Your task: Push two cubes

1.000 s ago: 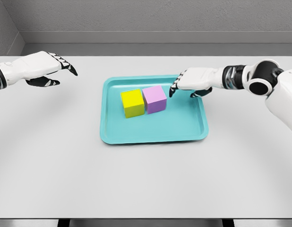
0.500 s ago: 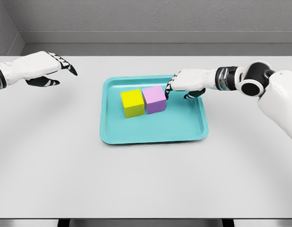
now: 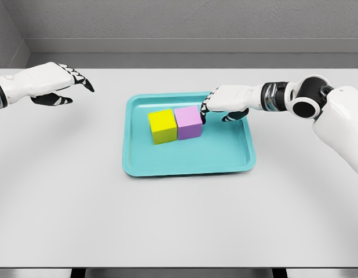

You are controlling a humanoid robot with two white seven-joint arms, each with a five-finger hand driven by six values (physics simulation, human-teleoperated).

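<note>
Cubes: yellow cube (image 3: 162,125) and purple cube (image 3: 189,121) touching, in teal tray (image 3: 225,159) | my right hand (image 3: 225,102): fingers loosely extended, gripping nothing, fingertips (image 3: 204,111) at purple cube's right face | my left hand (image 3: 54,85): relaxed, empty, far left over table (image 3: 179,220)

Yellow cube (image 3: 163,126), purple cube (image 3: 189,122), teal tray (image 3: 225,156)
</note>
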